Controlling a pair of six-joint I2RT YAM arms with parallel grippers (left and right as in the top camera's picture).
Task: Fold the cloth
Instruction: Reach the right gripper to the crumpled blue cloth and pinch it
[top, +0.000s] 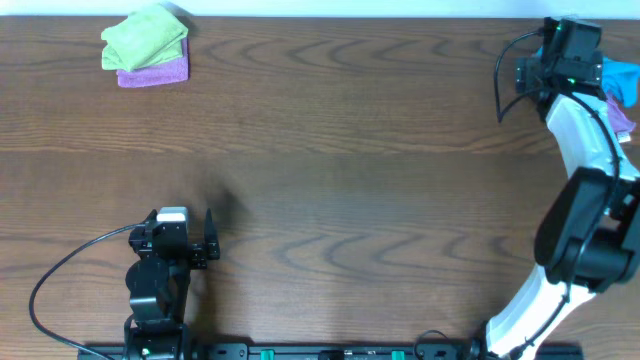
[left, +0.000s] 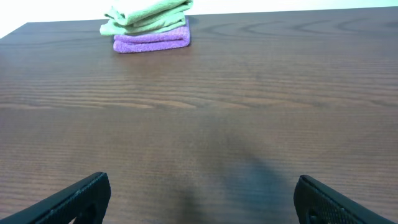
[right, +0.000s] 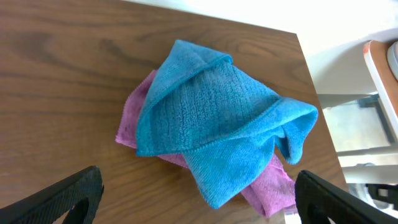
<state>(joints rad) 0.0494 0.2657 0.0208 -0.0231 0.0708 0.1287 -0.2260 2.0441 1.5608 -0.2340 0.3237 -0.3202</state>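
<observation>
The cloth (right: 211, 118) is lying crumpled at the desk's (right: 62, 74) far right corner, resting on a purple cloth (right: 134, 121). The right fingers (right: 71, 196) are hanging above it, spread wide and gripping nothing, the cloth showing between them and untouched. The left fingers (left: 74, 199) are gaping just as wide and empty over bare desk, well apart from the cloth, facing a green cloth (left: 146, 15) stacked on a second purple cloth (left: 152, 40)

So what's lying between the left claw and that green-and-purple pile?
Nothing: the left wrist view shows only bare table from the left gripper to the folded cloths.
</observation>
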